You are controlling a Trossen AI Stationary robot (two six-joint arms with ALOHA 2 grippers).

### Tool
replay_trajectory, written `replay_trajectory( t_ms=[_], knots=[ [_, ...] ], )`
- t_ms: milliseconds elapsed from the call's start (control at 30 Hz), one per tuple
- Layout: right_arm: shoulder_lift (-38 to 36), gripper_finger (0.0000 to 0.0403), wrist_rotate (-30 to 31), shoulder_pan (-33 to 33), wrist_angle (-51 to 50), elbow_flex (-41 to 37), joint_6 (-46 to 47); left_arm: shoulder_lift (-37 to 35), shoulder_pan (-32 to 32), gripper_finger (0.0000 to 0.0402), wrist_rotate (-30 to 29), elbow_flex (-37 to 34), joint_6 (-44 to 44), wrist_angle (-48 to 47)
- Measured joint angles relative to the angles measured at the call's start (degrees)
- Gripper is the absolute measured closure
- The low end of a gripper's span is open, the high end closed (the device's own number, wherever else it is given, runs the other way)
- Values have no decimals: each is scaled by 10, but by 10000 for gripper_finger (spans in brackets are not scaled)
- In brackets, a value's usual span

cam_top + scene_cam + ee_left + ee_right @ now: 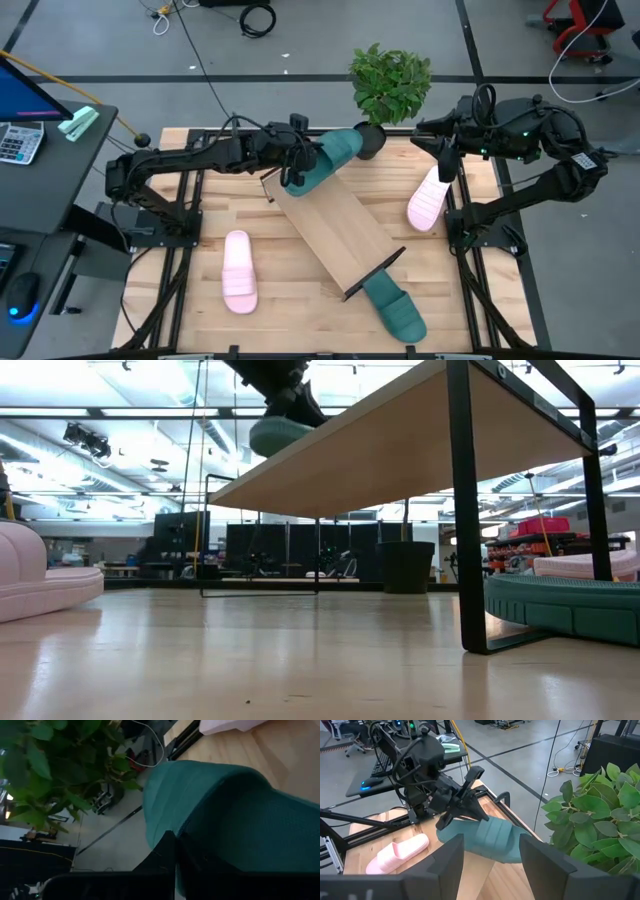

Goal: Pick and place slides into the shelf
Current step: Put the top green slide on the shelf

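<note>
Left end effector (pixel 296 172) clamped on teal slide (pixel 333 158) (above shelf (pixel 335 228)); right end effector (pixel 490 852) half open.

No text, label, brand, number or sign can be read in any view. The calculator (pixel 20 140) at the edge of the high view has keys, but their markings are too small to make out.
</note>
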Motion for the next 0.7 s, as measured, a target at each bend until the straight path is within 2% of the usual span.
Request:
replay_trajectory(
  t_ms=[333, 700],
  knots=[
    [0, 205, 0, 0, 0, 0, 8, 0, 0, 393, 7, -61, 14, 38],
    [0, 205, 1, 0, 0, 0, 25, 0, 3, 393, 21, -64, 45, 37]
  ],
)
